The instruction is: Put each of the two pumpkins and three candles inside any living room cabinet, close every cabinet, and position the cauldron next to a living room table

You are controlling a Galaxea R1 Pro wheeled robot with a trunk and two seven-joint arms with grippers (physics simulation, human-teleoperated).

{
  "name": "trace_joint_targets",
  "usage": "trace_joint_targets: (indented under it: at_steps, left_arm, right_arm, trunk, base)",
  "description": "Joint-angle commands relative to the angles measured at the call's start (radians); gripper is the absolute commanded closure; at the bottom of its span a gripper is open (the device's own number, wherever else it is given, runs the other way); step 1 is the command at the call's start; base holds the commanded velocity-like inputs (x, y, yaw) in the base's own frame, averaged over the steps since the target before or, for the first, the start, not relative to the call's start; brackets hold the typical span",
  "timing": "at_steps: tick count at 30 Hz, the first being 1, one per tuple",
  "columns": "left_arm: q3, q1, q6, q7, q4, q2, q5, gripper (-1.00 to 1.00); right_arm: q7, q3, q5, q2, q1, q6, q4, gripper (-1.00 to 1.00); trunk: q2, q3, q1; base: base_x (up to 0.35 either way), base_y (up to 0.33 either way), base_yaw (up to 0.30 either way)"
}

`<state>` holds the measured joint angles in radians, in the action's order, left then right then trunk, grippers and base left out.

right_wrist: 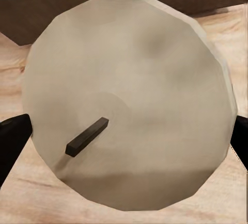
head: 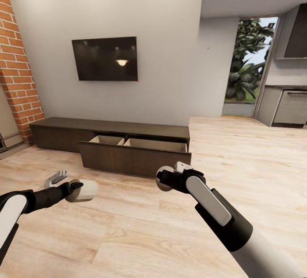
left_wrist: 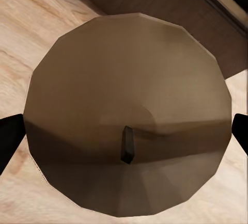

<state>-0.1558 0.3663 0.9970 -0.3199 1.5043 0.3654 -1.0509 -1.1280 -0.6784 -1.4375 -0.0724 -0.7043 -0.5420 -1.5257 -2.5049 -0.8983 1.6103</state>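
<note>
From the head view, the long dark cabinet (head: 111, 143) sits against the wall under the television (head: 105, 58), one wide drawer (head: 135, 155) pulled out and showing pale, seemingly bare compartments. Short of that drawer, over the wood floor (head: 238, 162), the left gripper (head: 72, 189) holds a stubby pale candle (head: 84, 191), and the right gripper (head: 167, 178) carries a second candle (head: 163, 183), mostly hidden behind the wrist.

In the left wrist view the candle (left_wrist: 126, 113) looms end-on, wick toward the camera, dark fingers (left_wrist: 10, 136) pinching it from both sides — the cabinet front lies just beyond.

The right wrist view gives the same picture: its candle (right_wrist: 129, 100) clamped between fingers (right_wrist: 13, 136).

I'd roll closer, bring each candle over the open drawer, lower it well inside, then let go. Pumpkins and cauldron aren't visible from here.
</note>
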Motion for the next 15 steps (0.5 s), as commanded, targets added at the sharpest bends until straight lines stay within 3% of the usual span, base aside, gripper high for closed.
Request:
trace_joint_targets:
  at_steps: [1, 15]
  left_arm:
    - [0.0, 0.0, 0.003, -0.01, 0.001, 0.002, -0.013, 1.0]
    - [0.025, 0.0, 0.003, -0.011, -0.003, 0.006, -0.015, 1.0]
  right_arm:
    - [-0.005, -0.001, -0.003, 0.0, -0.001, -0.009, 0.0, 1.0]
    - [0.045, -0.001, -0.003, 0.002, -0.001, -0.009, 0.007, 1.0]
  trunk:
    - [0.0, 0.002, -0.001]
    - [0.003, 0.044, -0.007]
  base:
    - [0.0, 0.0, -0.226]
    - [0.0, 0.0, -0.243]
